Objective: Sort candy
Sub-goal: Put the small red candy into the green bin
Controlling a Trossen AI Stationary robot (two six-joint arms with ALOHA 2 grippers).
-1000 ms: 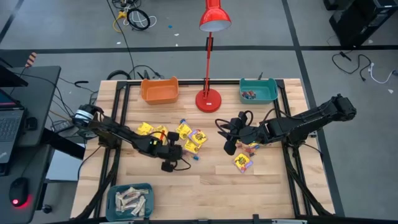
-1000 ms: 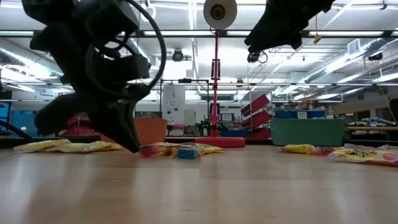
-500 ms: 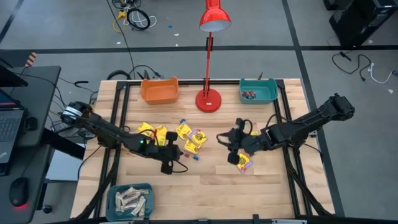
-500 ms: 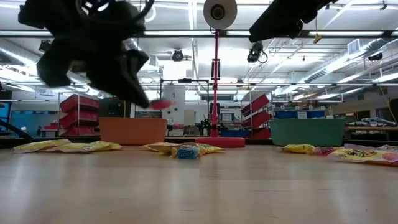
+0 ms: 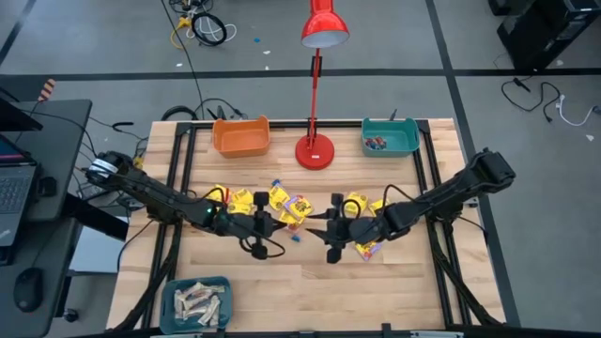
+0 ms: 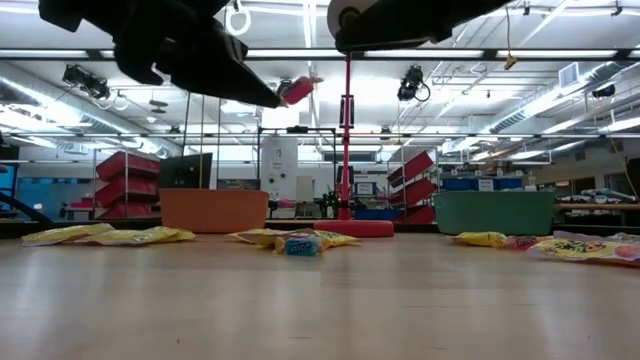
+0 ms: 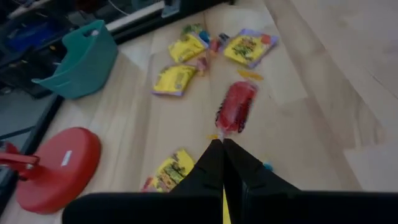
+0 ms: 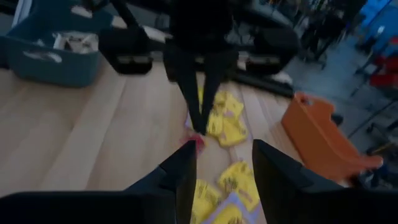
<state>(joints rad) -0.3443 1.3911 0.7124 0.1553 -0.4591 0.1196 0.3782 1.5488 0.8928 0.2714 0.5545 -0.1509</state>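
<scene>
L gripper point(image 7: 222, 149) pinches a red candy point(image 7: 236, 107) above mid counter point(image 5: 310, 272); R gripper point(image 8: 224, 163), fingers spread, faces it just to the right.

— What hangs over the table here?

— A dark gripper point(image 6: 268, 92) at upper left, its fingers pinched on a small red candy point(image 6: 297, 90), well above the wooden table point(image 6: 320, 300). A second dark arm point(image 6: 420, 18) crosses the top edge at right.

— And on the surface?

— Yellow packets point(image 6: 110, 236) lie at far left; more yellow wrappers and a small blue piece point(image 6: 301, 244) sit near the red lamp base point(image 6: 352, 228). Further packets point(image 6: 585, 247) lie at right.

— Behind them?

— An orange bin point(image 6: 214, 210) left of the lamp pole point(image 6: 348, 140), a teal bin point(image 6: 494, 212) right of it.
</scene>
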